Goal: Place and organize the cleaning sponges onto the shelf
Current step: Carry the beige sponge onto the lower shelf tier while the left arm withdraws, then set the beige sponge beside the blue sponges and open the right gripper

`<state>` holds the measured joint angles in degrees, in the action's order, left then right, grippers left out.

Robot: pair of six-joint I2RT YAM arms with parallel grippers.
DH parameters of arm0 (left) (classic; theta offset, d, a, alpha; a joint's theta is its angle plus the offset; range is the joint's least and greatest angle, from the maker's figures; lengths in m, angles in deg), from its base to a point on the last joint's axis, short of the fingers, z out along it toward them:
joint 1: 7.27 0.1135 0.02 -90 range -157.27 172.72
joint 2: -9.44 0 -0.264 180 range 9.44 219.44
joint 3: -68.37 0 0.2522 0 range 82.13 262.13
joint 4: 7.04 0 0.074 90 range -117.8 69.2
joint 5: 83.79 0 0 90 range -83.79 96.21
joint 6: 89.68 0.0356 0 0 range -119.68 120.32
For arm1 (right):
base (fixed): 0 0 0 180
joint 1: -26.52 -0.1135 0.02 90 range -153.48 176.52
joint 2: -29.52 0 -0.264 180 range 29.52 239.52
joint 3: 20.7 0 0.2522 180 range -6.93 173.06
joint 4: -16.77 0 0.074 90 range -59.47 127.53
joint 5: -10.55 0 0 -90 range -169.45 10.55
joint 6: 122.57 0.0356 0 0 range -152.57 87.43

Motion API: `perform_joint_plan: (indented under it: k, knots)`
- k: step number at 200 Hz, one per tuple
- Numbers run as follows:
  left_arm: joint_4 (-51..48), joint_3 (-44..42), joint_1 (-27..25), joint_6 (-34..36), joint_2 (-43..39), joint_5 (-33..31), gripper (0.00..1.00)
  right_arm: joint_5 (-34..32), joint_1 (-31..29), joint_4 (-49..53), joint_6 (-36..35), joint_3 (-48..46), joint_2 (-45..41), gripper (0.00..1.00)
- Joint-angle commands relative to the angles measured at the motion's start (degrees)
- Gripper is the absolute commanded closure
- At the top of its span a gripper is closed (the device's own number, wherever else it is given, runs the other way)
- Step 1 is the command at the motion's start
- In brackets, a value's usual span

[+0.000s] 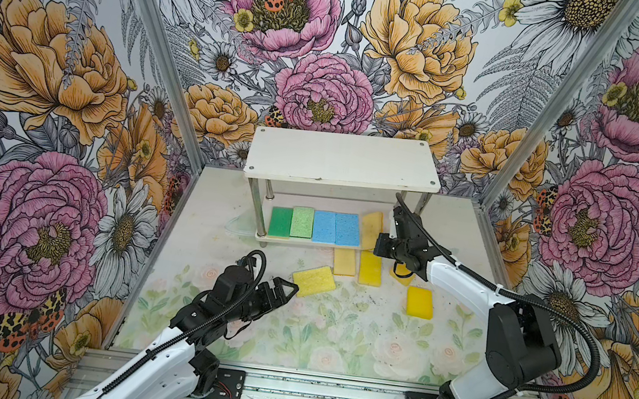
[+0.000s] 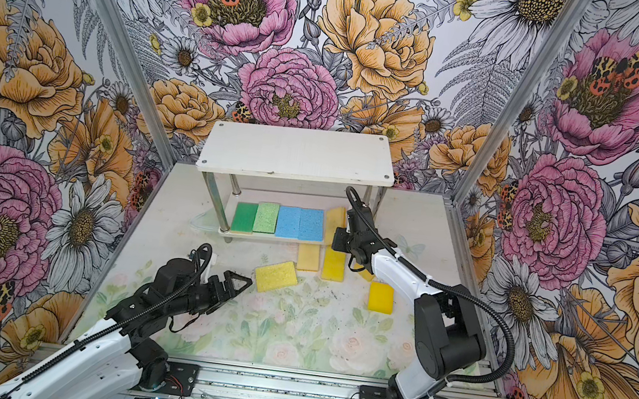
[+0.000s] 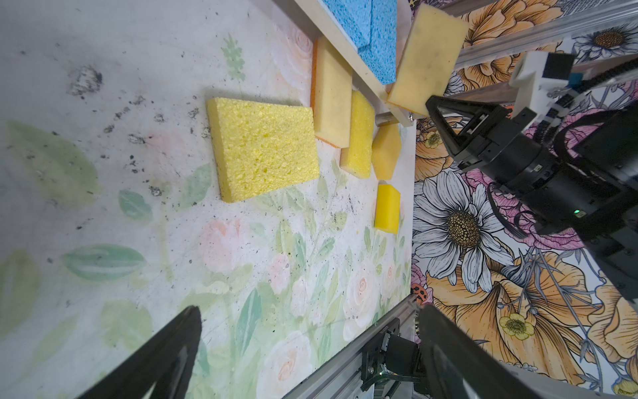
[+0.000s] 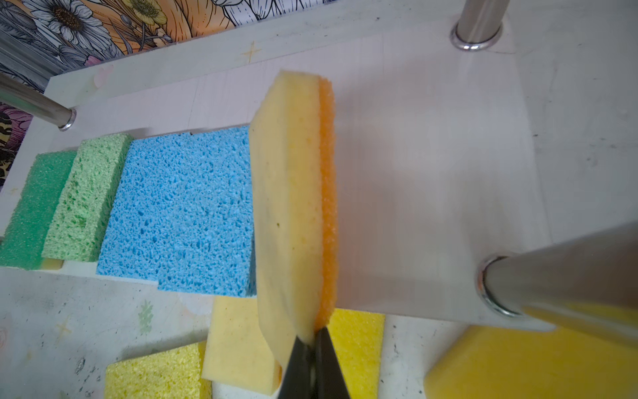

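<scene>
tan sponge point(image 4: 286, 207) in right gripper point(image 4: 313, 345), fingers point(image 4: 299, 369) partly cropped, seemingly over shelf point(image 4: 414, 172)

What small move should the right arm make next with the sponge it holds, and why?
Probably lower and tip the tan sponge flat onto the bare lower board of the shelf, beside the blue sponges: the right jaws are shut on its end, and it stands tilted on edge over that free spot.

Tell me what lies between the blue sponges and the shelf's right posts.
In the right wrist view: the tan orange-backed sponge, held tilted on edge by the right tool, next to the blue sponges; then bare lower board up to the posts.
</scene>
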<state>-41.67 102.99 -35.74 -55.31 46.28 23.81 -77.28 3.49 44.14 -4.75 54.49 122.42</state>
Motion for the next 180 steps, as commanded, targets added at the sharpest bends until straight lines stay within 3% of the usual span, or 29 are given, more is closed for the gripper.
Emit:
perform_joint_plan:
  k: [1,48,104,180]
  knots:
    - [-0.23,-0.99,0.67,-0.44,-0.33,1.19,0.01,1.22,0.57,-1.91,0.42,2.15,1.67,0.95]
    - [-0.23,-0.94,0.86,-0.46,-0.04,1.22,0.01,1.69,1.10,-1.91,0.31,3.39,3.24,0.92]
    - [-0.21,-0.13,1.05,-0.17,1.29,1.29,0.01,1.79,1.82,-1.87,-0.05,3.44,3.96,0.78]
    - [-0.22,0.34,1.13,0.09,1.93,1.47,0.01,1.96,2.37,-1.91,0.03,4.14,5.01,0.70]
